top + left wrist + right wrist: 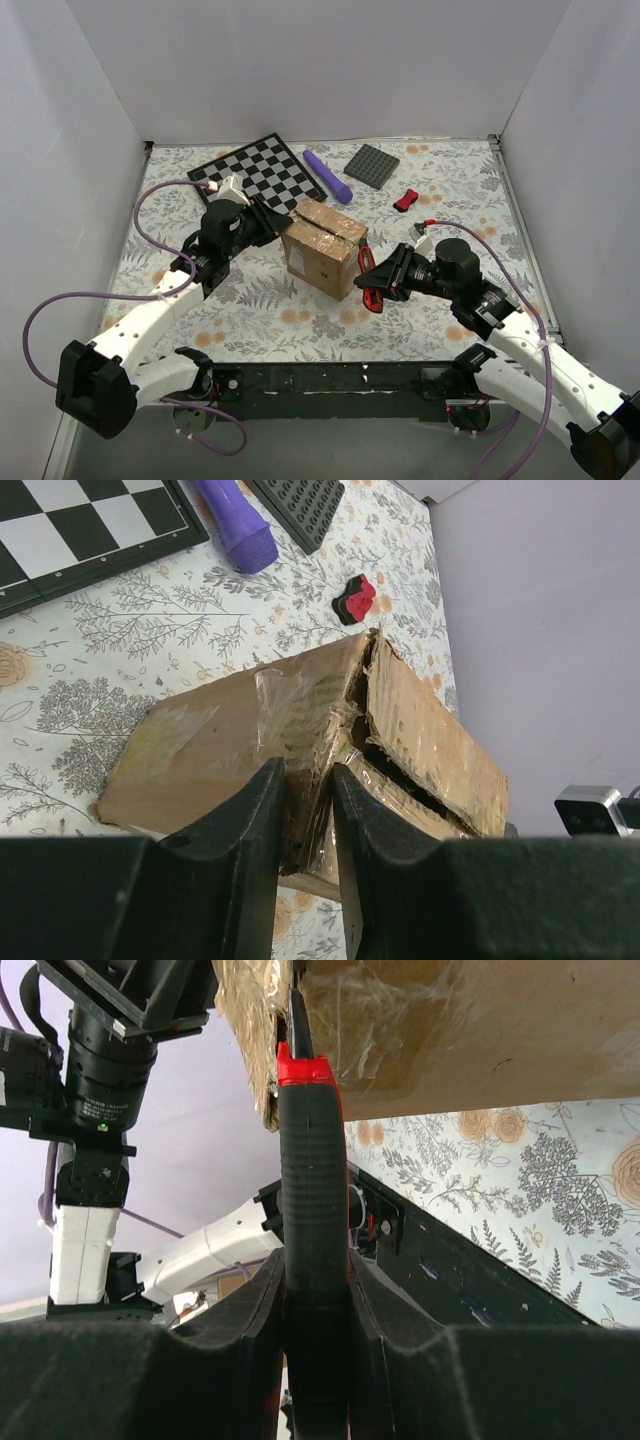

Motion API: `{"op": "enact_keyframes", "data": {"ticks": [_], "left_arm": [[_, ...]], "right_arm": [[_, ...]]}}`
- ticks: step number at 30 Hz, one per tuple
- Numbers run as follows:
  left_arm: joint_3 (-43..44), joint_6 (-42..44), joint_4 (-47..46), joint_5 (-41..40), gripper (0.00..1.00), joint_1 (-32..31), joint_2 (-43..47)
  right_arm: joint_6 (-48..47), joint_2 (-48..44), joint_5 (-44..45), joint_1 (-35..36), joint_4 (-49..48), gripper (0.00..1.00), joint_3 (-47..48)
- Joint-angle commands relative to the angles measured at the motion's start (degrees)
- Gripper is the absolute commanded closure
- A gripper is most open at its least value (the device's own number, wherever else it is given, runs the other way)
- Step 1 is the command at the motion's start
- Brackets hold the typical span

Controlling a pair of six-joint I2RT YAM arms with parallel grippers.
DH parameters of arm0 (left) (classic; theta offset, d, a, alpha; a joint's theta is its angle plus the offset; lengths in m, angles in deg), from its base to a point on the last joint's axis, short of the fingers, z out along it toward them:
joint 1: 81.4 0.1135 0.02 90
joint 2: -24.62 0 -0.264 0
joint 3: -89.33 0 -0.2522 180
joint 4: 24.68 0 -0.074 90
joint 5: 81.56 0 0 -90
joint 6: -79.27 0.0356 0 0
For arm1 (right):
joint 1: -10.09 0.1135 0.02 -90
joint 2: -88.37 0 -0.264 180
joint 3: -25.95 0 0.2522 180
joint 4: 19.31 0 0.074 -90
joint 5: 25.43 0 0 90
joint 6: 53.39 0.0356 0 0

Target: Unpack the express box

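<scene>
Flanking the express box (322, 250), left hand (308, 775) pinches its taped edge while right hand (315, 1270) clamps a cutter (310, 1160).

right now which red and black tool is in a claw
The long ribbed black-and-red cutter in the right claw, tip against the brown cardboard box; the small one lies loose behind.
</scene>
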Motion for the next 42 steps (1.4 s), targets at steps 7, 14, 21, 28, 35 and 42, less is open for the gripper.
{"op": "enact_keyframes", "data": {"ticks": [7, 14, 21, 28, 35, 42], "left_arm": [[-0.23, -0.85, 1.43, -6.31, 1.0, -0.57, 3.04], [-0.32, -0.94, 2.13, -7.91, 1.0, -0.66, 3.66], [-0.67, -1.29, 2.75, -9.5, 1.0, -0.75, 3.92], [-1.29, -1.91, 3.28, -10.64, 1.0, -0.92, 4.36], [-1.55, -2.17, 3.54, -11.26, 1.0, -1.01, 4.98], [-2.87, -1.56, 1.87, -9.06, 1.0, -0.92, 6.64]], "right_arm": [[-1.02, -1.34, -10.23, 0.5, -1.75, 0.99, 1.26], [-1.19, -2.49, -11.73, 0.41, -0.96, 0.99, 1.44], [-1.28, -3.11, -16.2, 0.49, -0.17, 0.99, 0.47], [-3.12, -5.03, -17.36, 0.41, 3.78, 0.99, 0.21], [-4.88, -7.15, -15.78, 0.41, 8.18, 0.99, -0.14], [-7.17, -6.98, -2.78, 0.23, 9.42, 0.99, 2.84]]}}
